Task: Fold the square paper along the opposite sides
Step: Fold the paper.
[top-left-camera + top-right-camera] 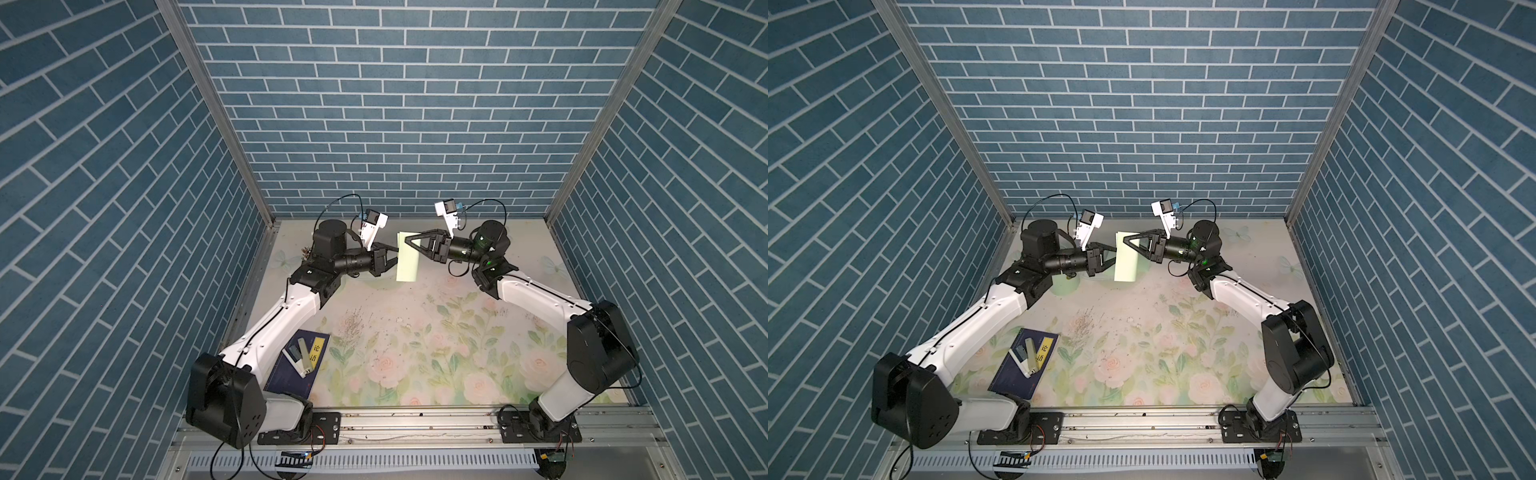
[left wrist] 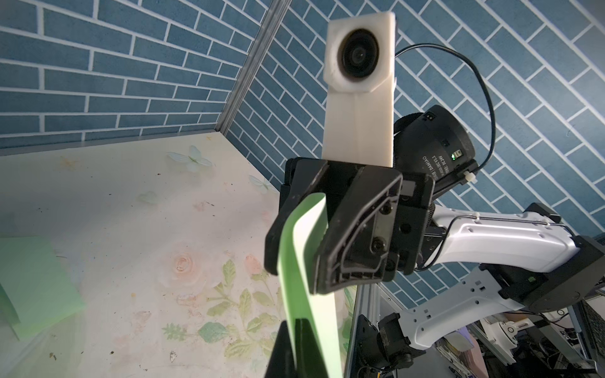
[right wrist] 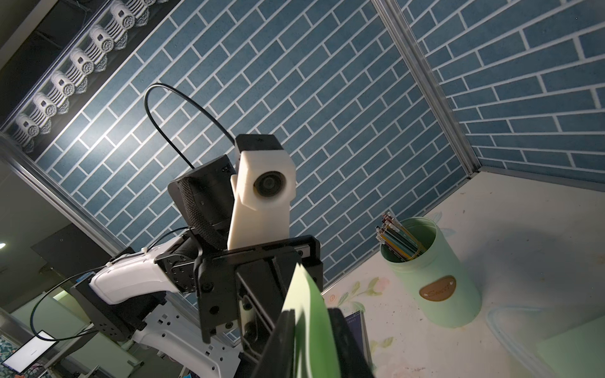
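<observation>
Left gripper (image 1: pixel 394 258) clamped on green square paper (image 1: pixel 408 259), mid-air above table (image 1: pixel 457 332) far end. Right gripper (image 1: pixel 409 241) closing on opposite edge; I see paper between its jaws in right wrist view. My worry: layers bowed apart, edges could slip out of line, crease skewed.

two papers (image 2: pixel 39 284), one book (image 1: pixel 297 365)
</observation>
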You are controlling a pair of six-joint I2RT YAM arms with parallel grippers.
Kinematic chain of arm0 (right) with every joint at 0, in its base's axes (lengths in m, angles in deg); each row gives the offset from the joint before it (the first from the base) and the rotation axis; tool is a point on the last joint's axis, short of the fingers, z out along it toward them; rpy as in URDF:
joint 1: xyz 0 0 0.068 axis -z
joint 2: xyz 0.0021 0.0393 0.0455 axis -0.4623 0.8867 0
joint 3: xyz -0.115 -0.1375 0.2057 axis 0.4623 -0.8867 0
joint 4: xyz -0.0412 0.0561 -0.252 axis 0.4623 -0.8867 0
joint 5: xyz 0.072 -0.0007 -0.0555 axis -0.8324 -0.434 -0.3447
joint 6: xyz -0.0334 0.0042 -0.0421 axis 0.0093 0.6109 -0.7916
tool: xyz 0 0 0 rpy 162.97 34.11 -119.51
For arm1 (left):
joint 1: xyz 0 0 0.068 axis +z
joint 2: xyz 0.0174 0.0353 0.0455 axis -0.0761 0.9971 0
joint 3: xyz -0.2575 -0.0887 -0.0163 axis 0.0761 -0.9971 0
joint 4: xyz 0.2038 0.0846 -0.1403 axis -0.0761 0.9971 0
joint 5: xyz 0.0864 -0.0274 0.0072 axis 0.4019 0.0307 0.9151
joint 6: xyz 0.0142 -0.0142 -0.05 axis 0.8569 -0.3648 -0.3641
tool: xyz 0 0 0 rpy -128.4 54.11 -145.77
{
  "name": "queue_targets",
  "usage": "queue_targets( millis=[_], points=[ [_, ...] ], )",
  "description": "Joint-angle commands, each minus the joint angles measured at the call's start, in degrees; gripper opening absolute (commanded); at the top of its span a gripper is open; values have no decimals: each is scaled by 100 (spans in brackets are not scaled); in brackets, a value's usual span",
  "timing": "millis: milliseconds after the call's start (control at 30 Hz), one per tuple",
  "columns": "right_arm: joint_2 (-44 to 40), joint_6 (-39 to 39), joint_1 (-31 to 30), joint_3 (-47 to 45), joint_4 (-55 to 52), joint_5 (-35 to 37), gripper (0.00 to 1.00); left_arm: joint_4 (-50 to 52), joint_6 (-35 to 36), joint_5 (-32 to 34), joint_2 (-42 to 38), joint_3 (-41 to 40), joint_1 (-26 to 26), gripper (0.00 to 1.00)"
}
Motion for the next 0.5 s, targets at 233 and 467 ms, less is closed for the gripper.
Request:
queue_targets(
  millis=[233, 467],
  points=[
    [84, 105, -45, 229, 214, -242, 18, 14, 145, -145, -81, -55, -19, 0],
    [110, 89, -40, 256, 126, -374, 18, 204, 292, -123, -105, 6, -14, 0]
  ],
)
